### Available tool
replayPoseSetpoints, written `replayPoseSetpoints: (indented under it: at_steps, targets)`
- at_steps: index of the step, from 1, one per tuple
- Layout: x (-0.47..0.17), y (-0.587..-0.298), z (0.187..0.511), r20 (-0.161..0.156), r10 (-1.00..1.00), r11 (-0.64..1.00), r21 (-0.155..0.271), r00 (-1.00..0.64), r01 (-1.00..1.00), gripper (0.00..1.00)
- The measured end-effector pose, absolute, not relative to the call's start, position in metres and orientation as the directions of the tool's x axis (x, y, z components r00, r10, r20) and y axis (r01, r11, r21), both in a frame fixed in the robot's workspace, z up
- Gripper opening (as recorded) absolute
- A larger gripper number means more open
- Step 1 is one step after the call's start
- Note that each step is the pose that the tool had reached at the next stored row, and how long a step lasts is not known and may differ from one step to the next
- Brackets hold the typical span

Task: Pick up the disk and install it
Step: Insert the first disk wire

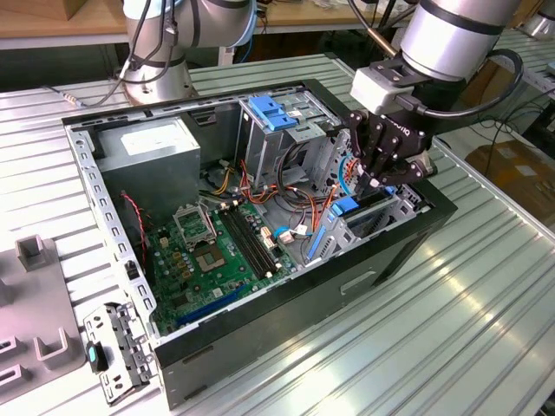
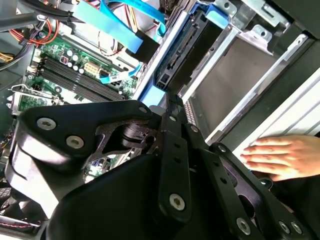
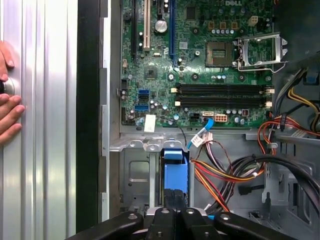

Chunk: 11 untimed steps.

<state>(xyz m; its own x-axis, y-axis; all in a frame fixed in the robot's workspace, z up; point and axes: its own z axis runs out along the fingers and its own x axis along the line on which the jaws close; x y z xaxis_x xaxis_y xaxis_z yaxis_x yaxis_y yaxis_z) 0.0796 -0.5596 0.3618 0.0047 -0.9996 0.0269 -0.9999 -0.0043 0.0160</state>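
1. Surface (image 1: 486, 329): carries the open computer case (image 1: 286, 321) under the pincer (image 3: 175, 194).
2. Drive cage (image 1: 395, 208): directly below the pincer.
3. Pincer: clenched, tips together, nothing visible between them.
4. Disk (image 3: 175, 172): stands in the cage, just ahead of the tips. Pickup is judged complete and insertion largely done. Full seating cannot be confirmed.

You see the disk (image 3: 175, 175) framed bright blue, your tool (image 1: 375, 180) matte black, motherboard (image 1: 217, 251) green, wires (image 3: 220, 176) red, orange and yellow, bench (image 1: 486, 286) ribbed silver.
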Motion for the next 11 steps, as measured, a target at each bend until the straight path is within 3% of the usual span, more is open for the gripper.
replayPoseSetpoints:
  at_steps: [11]
  targets:
    - [0.109,-0.559,0.362,0.027,-0.997,-0.069,0.023,0.070,-0.997,0.11]
